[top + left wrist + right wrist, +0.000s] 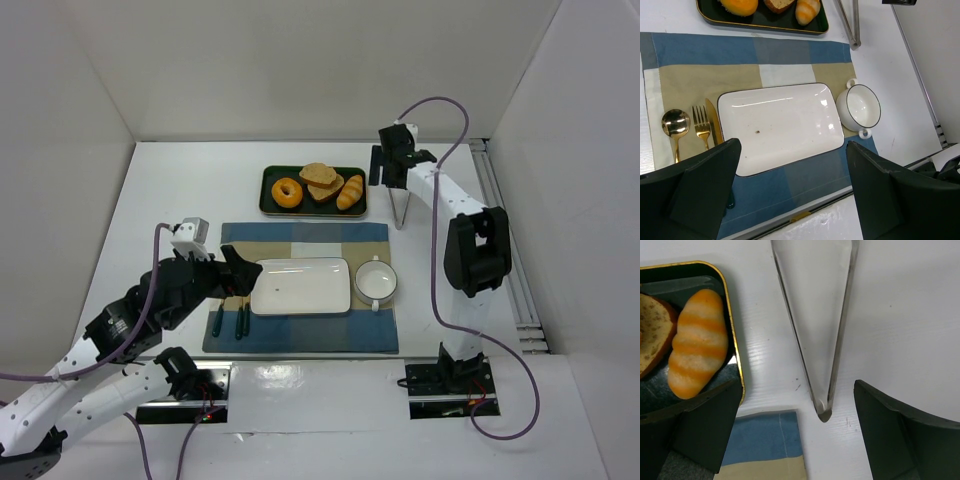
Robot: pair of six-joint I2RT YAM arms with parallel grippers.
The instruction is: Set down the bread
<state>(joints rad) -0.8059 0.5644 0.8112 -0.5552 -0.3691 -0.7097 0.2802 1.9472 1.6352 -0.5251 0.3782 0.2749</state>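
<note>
Bread [320,176]: lies in the dark tray [270,205] at the far side of the table, between the ring doughnut [287,192] and the croissant [350,192]. It looks like two overlapping slices. Nothing grips it.
Bread, right wrist view: only a brown edge [652,332] shows, touching the croissant [697,342].
Tongs [403,207]: metal, lying flat on the table just right of the tray, with the joined end towards the placemat [300,240].
Right gripper [390,170]: above the tongs [842,330], fingers wide apart and holding nothing. The tongs lie between the fingers in the wrist view.
Left gripper [238,272]: poised over the left end of the white plate [300,286], fingers spread and empty.
Plate, left wrist view [780,125]: bare apart from a small crumb. It is the likely destination.
Neighbouring items: handled bowl [858,107] just right of the plate; spoon [675,125], fork [702,130] and knife [714,125] on its left.
Step in hand (judgement): approach to the tongs; the bread has not been moved.
Next move (judgement): lower the right gripper and close it across both tong arms. The arms must keep some spring for pinching a slice.
Risk (judgement): the thin metal may slide on the smooth table.
Writing: no brand, label or text is legible.
</note>
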